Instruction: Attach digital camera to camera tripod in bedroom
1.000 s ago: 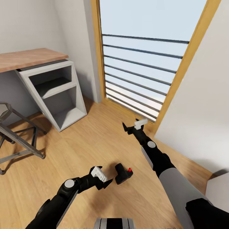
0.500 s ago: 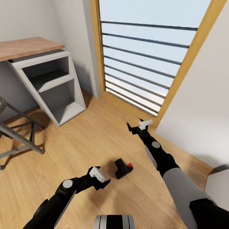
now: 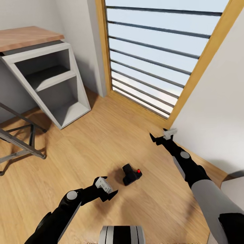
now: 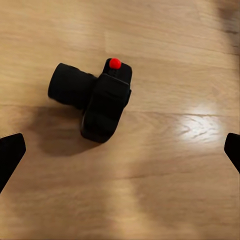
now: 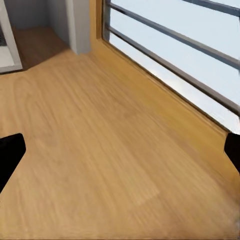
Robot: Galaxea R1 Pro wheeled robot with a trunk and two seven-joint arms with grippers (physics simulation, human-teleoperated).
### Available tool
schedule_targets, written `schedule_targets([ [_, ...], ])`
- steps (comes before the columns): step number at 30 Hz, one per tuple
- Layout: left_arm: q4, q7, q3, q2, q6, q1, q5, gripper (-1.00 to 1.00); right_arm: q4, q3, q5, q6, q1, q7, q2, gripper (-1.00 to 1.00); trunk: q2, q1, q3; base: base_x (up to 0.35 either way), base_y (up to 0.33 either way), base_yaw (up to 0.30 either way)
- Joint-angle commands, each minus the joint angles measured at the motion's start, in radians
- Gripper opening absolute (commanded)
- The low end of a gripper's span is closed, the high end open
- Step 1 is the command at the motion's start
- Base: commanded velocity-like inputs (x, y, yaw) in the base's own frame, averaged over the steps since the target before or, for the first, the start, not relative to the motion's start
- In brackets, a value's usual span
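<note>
While the camera (image 3: 131,174) lies on the wood floor (image 3: 101,149) in the head view, the left gripper (image 3: 109,188) is spread just beside it, and the right gripper (image 3: 162,136) is spread near the window (image 3: 159,57). In the left wrist view the camera (image 4: 95,98) lies between the spread fingertips (image 4: 10,152), apart from them. In the right wrist view the spread fingertips (image 5: 9,150) frame bare floor (image 5: 110,160) beside the window (image 5: 190,45).

Wood-topped desk (image 3: 27,35) with grey shelves (image 3: 54,81) beside a barred window (image 3: 159,57)

A light wood floor (image 3: 101,142) runs up to a tall wood-framed window (image 3: 162,57) crossed by dark horizontal bars, pale sky behind it. White walls (image 3: 217,101) flank it. A grey open shelf unit (image 3: 51,84) under a wooden desktop (image 3: 23,36) stands nearby.
</note>
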Motion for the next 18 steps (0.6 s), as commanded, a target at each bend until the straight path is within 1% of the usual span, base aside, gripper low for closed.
schedule_targets([
  [1,-0.003,-0.003,0.000,0.000,0.003,0.000,-0.007,1.00,0.001,-0.009,-0.002,-0.003,0.000,0.013,-0.003,1.00,-0.001,0.000,-0.005,0.000,0.000,0.000],
  [2,-0.008,-0.003,0.001,-0.001,0.003,0.000,-0.007,1.00,0.002,-0.034,-0.002,-0.003,0.001,0.036,-0.005,1.00,-0.001,0.001,-0.009,0.000,0.000,0.000],
  [3,-0.027,-0.002,0.001,-0.003,0.004,0.000,-0.007,1.00,0.005,-0.074,-0.002,-0.004,0.002,0.072,-0.007,1.00,-0.001,0.001,-0.012,0.000,0.000,0.000],
  [6,-0.061,0.000,0.001,-0.005,0.005,0.000,-0.007,1.00,0.012,-0.095,-0.002,-0.005,0.003,0.090,-0.008,1.00,-0.002,0.002,-0.024,0.000,0.000,0.000],
  [12,-0.078,0.005,0.002,-0.008,0.006,0.000,-0.007,1.00,0.025,-0.103,-0.002,-0.011,0.004,0.095,-0.003,1.00,-0.003,0.005,-0.047,0.000,0.000,0.000],
  [13,-0.084,0.006,0.008,-0.009,0.005,0.000,-0.007,1.00,0.036,-0.104,-0.002,-0.046,0.004,0.094,0.000,1.00,-0.003,0.006,-0.051,0.000,0.000,0.000],
  [15,-0.086,0.006,0.015,-0.010,0.004,0.000,-0.006,1.00,0.048,-0.105,-0.002,-0.072,0.004,0.094,0.002,1.00,-0.004,0.007,-0.059,0.000,0.000,0.000],
  [16,-0.088,0.007,0.050,-0.013,0.003,0.000,-0.006,1.00,0.069,-0.106,-0.003,-0.129,0.004,0.092,0.006,1.00,-0.004,0.007,-0.063,0.000,0.000,0.000],
  [17,-0.089,0.007,0.064,-0.016,0.003,0.000,-0.005,1.00,0.073,-0.106,-0.003,-0.143,0.004,0.092,0.007,1.00,-0.004,0.007,-0.067,0.000,0.000,0.000],
  [18,-0.089,0.007,0.070,-0.017,0.003,0.000,-0.005,1.00,0.074,-0.106,-0.003,-0.148,0.004,0.092,0.007,1.00,-0.005,0.008,-0.070,0.000,0.000,0.000],
])
